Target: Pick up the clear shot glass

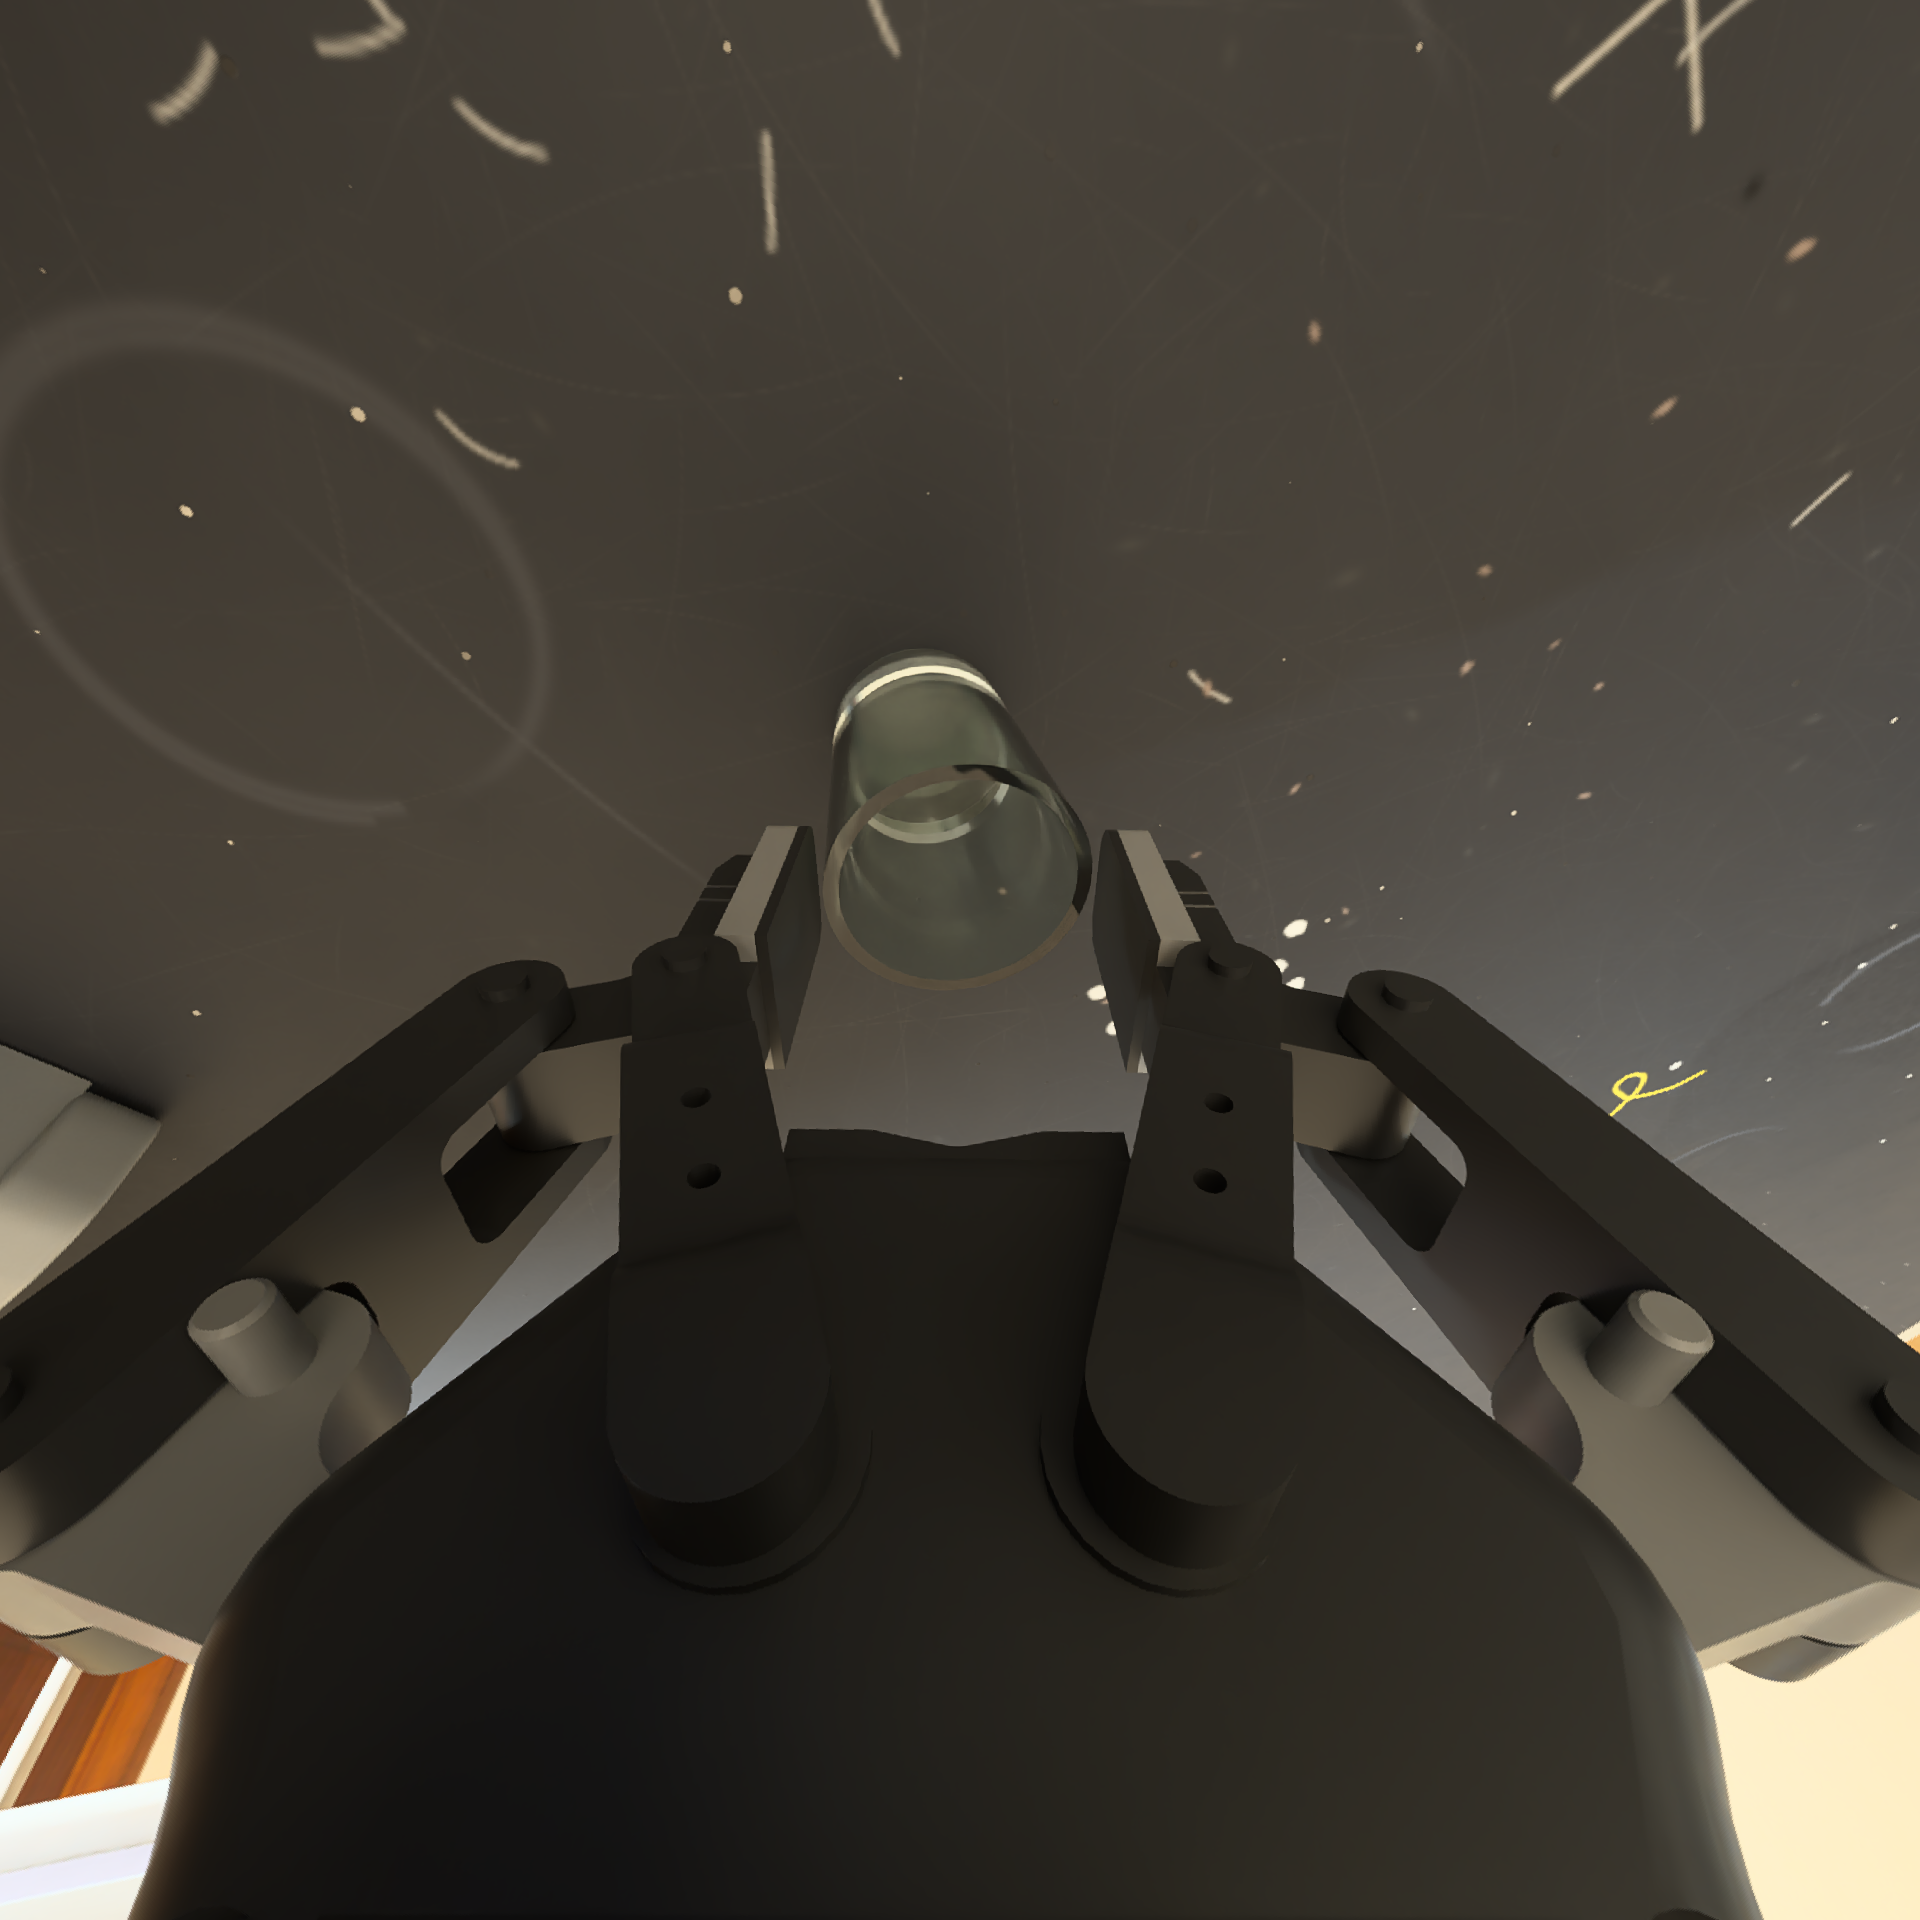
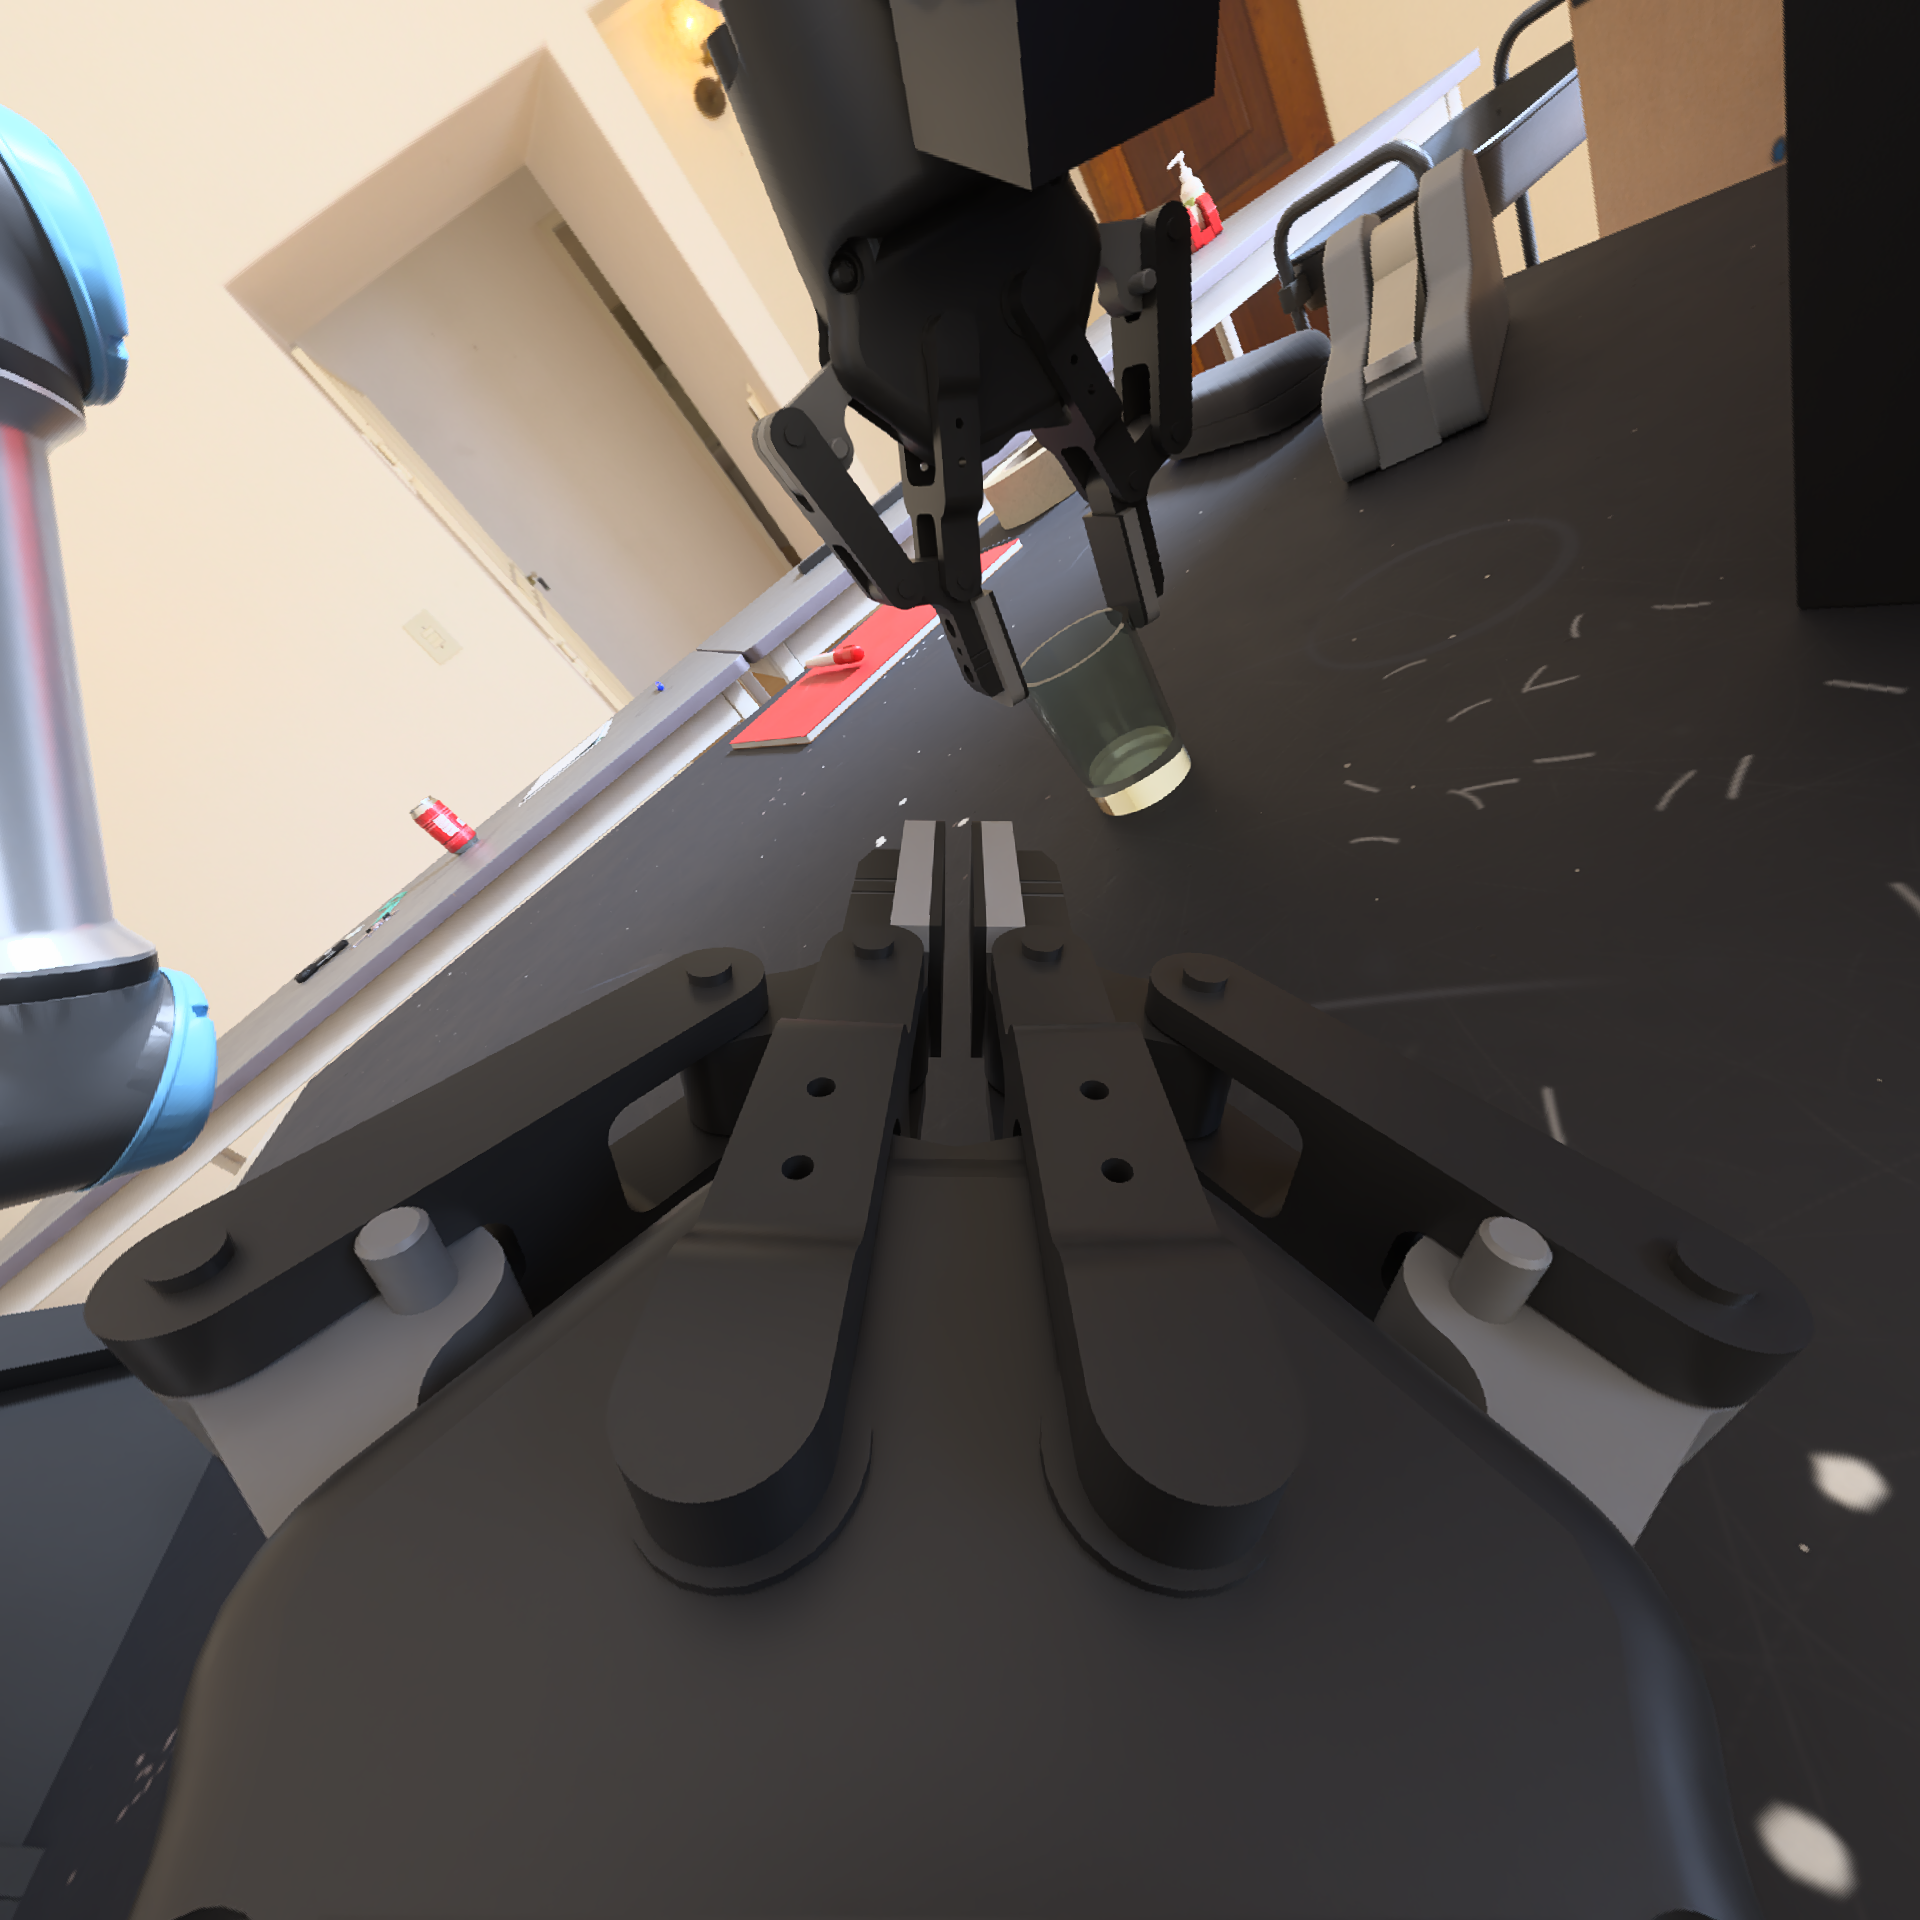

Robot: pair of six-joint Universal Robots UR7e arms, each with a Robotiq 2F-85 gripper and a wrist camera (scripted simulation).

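1. My left wrist view looks steeply down past its fingers, close above the dark table (image 1: 1247, 416).
2. Right wrist view sits low, tilted, looking across the table (image 2: 1455, 987).
3. Both share the shot glass (image 1: 951, 831) (image 2: 1107, 717).

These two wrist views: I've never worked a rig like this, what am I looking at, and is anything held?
Each picture comes from a camera riding on one arm's pincer, looking along its fingers. The left view looks down over the left pincer, whose fingers flank the rim of the clear shot glass on the scratched dark table; small gaps show, so nothing is gripped yet. The right view shows the right pincer shut and empty, with the left pincer at the glass beyond.
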